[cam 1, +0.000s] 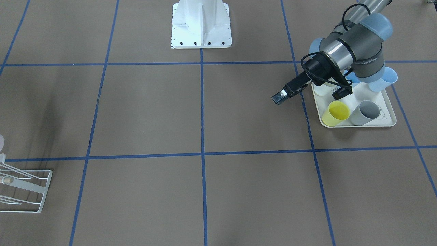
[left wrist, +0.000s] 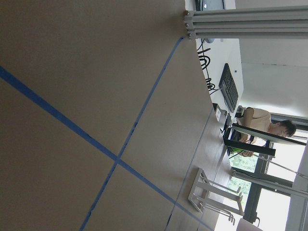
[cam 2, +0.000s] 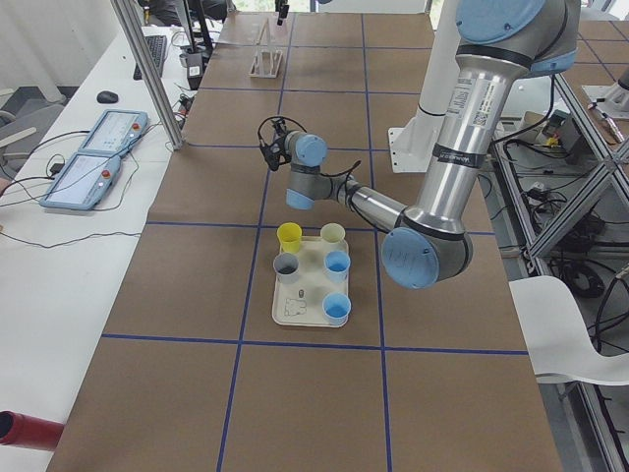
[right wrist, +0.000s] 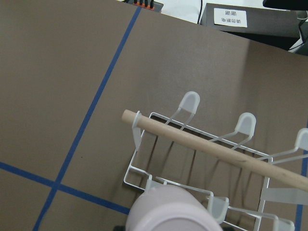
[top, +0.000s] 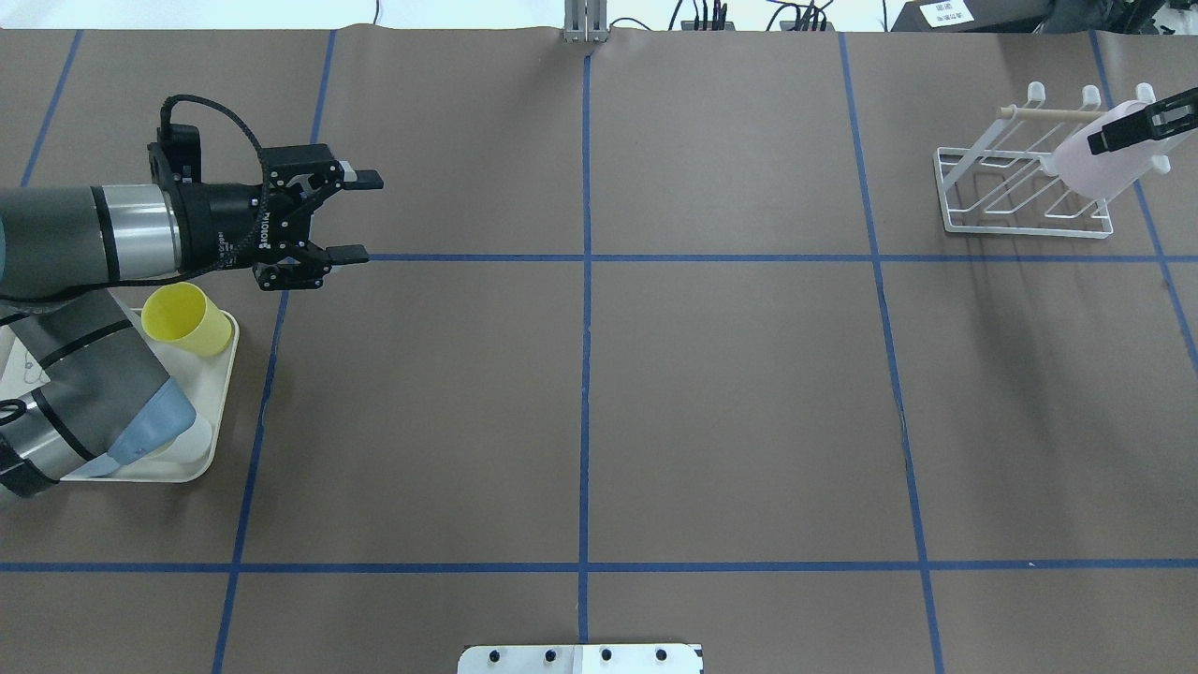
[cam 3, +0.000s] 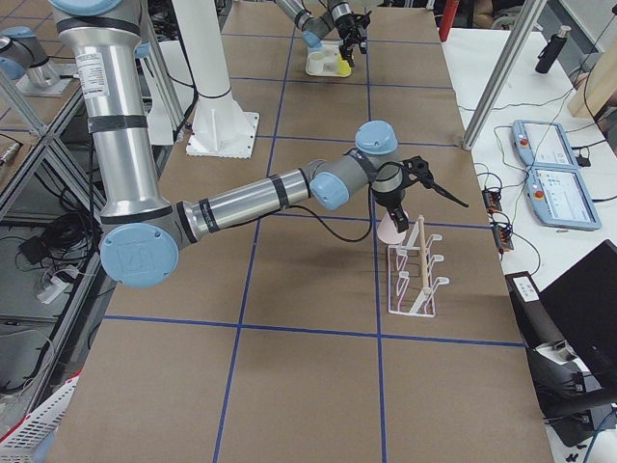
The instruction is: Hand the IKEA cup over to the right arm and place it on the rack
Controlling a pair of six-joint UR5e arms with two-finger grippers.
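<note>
Two arms on the rig, one cup in play.

Front-facing view: the left tool [cam 1: 280,97] is hovering beside the tray [cam 1: 358,124] of spare cups [cam 1: 338,112] and carrying nothing. The rack [cam 1: 25,191] is sitting at the opposite edge of the worktop [cam 1: 205,119].

Overhead view: the left tool [top: 360,215] is standing with jaws spread and empty, well apart from the work. The right tool [top: 1118,133] is clenching the pale pink cup [top: 1100,168], which is hanging tilted over one end of the rack [top: 1020,201], near the wooden bar [top: 1048,113].

Right-side view: the cup [cam 3: 392,228] is hanging just above the rack [cam 3: 415,285], not yet seated.

Right wrist view: the cup's closed base [right wrist: 171,214] is facing the camera, so the mouth is probably pointing toward the wire prongs [right wrist: 190,101].

Judgement: the hand-over is finished and the placing step is under way. The next move is calling for lining the mouth up with one prong, lowering until the cup is resting on it, then letting go. Risk: the rim catching on the bar.
</note>
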